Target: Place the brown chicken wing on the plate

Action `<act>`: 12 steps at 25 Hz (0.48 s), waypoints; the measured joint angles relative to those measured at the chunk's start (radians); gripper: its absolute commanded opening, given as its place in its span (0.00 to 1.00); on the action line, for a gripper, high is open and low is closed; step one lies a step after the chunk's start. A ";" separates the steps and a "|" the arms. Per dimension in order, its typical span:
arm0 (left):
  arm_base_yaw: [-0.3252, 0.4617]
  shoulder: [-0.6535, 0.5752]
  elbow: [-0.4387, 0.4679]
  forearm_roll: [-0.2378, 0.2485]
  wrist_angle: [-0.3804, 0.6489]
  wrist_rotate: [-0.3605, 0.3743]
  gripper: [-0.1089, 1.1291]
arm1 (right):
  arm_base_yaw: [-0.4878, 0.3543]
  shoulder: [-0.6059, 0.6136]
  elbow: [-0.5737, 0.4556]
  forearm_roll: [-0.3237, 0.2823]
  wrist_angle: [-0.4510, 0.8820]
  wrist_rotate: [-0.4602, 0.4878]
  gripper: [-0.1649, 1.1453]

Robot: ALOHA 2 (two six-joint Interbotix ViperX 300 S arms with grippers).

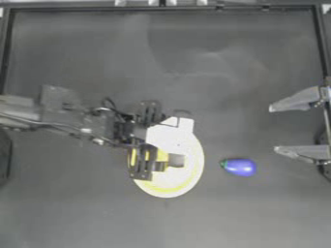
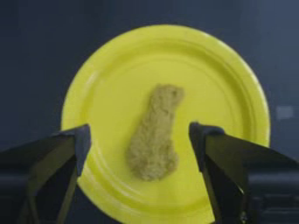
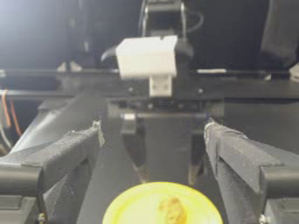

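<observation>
The brown chicken wing (image 2: pixel 154 133) lies flat near the middle of the yellow plate (image 2: pixel 116 83). My left gripper (image 2: pixel 140 131) hovers open just above it, one jaw on each side and neither touching it. From above, the left gripper (image 1: pixel 152 162) covers the left half of the plate (image 1: pixel 184 181) and hides the wing. My right gripper (image 1: pixel 279 129) is parked open at the table's right edge. Its wrist view looks across at the plate (image 3: pixel 137 203) with the wing (image 3: pixel 172 210) on it.
A blue rounded toy (image 1: pixel 239 167) with a green tip lies on the table just right of the plate. The left arm stretches in from the left edge at mid height. A dark frame borders the table along the top and sides.
</observation>
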 measured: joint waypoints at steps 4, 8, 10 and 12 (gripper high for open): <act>0.000 -0.083 0.057 0.000 -0.038 -0.003 0.87 | 0.002 -0.009 0.003 -0.002 0.000 0.000 0.89; 0.000 -0.183 0.126 -0.002 -0.114 -0.012 0.87 | 0.002 -0.025 0.009 -0.002 0.000 0.000 0.89; 0.000 -0.221 0.160 -0.002 -0.147 -0.021 0.87 | 0.002 -0.028 0.008 0.000 0.000 0.000 0.89; 0.000 -0.259 0.190 -0.002 -0.178 -0.031 0.87 | 0.000 -0.028 0.008 0.000 0.000 0.000 0.89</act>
